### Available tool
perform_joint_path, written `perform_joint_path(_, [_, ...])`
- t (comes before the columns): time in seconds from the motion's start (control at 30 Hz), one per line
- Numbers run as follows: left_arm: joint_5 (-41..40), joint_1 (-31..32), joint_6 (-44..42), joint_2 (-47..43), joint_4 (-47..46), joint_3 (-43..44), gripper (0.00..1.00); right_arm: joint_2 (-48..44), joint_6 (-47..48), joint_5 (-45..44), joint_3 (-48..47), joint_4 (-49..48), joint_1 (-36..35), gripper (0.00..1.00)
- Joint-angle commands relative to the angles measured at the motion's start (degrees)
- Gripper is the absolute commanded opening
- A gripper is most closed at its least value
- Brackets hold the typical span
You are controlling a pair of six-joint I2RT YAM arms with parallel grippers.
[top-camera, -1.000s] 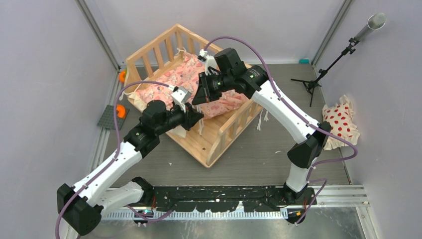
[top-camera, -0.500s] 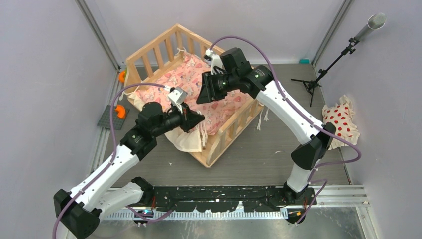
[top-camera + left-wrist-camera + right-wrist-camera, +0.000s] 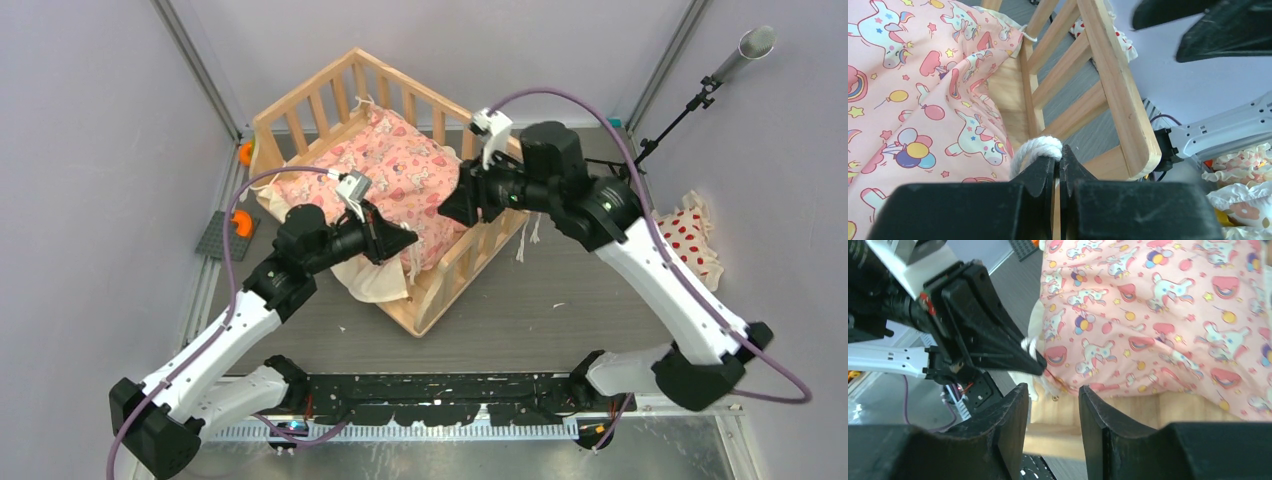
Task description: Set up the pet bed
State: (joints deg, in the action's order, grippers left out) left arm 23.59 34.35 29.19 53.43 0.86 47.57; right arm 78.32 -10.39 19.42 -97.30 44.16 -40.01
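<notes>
Overhead and wrist views of a two-arm bench. The pet bed, a light wooden crib-like frame with slatted rails, stands on the grey table at the far left-centre. It is turned diagonally, with one corner toward the back wall and another toward the arm bases. A pink cushion printed with cartoon unicorns, balloons, rainbows and stars lies inside the frame. Its cream underside is folded up at the near corner and hangs over the bed's near-left edge. The left gripper is above that near corner with its fingers pressed together, pinching a loop of twisted cream tie that belongs to the cushion. The right gripper hovers over the bed's right-hand rail and points toward the left gripper. Its fingers are spread with a clear gap between them and touch nothing. A white pillow with red dots lies against the right wall, well apart from the bed. A black tripod stand carrying a grey tube stands at the far right. Two orange pieces sit by a dark grey studded plate just left of the bed. The cushion print shows pictures only.
</notes>
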Motion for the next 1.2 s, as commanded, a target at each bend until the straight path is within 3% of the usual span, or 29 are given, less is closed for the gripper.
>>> perform_joint_path(0.0, [-0.36,-0.33,2.43,0.68,-5.41,-0.86,0.00,-10.34,0.29,-6.95,9.84,-10.06,-0.14,0.45])
perform_joint_path(0.17, [2.05,-0.25,3.52,4.39,-10.05,-0.82,0.00,-21.92,-5.80,-10.19,23.14,-16.13,-0.16,0.39])
perform_joint_path(0.43, [8.28,0.72,4.37,14.56,-13.20,3.77,0.00,-36.15,-11.83,-7.80,46.44,-32.17,-0.18,0.34])
perform_joint_path(0.6, [9.19,2.80,4.64,19.24,-14.76,5.71,0.00,-43.01,-10.14,-8.68,59.03,-41.94,-0.23,0.30])
perform_joint_path(0.7, [9.31,3.55,5.08,21.03,-16.09,5.89,0.00,-47.14,-4.43,-5.63,68.10,-53.37,-0.21,0.22])
perform_joint_path(0.8, [9.87,4.11,5.25,22.44,-16.33,6.47,0.00,-51.35,-0.97,-4.33,76.25,-64.42,-0.20,0.20])
perform_joint_path(0.9, [10.52,4.77,5.12,23.31,-16.42,6.89,0.00,-52.26,1.63,-1.47,80.43,-71.37,-0.24,0.19])
perform_joint_path(1.17, [14.00,5.71,4.15,23.35,-14.86,6.17,0.00,-49.21,4.41,0.53,82.18,-74.53,-0.36,0.16])
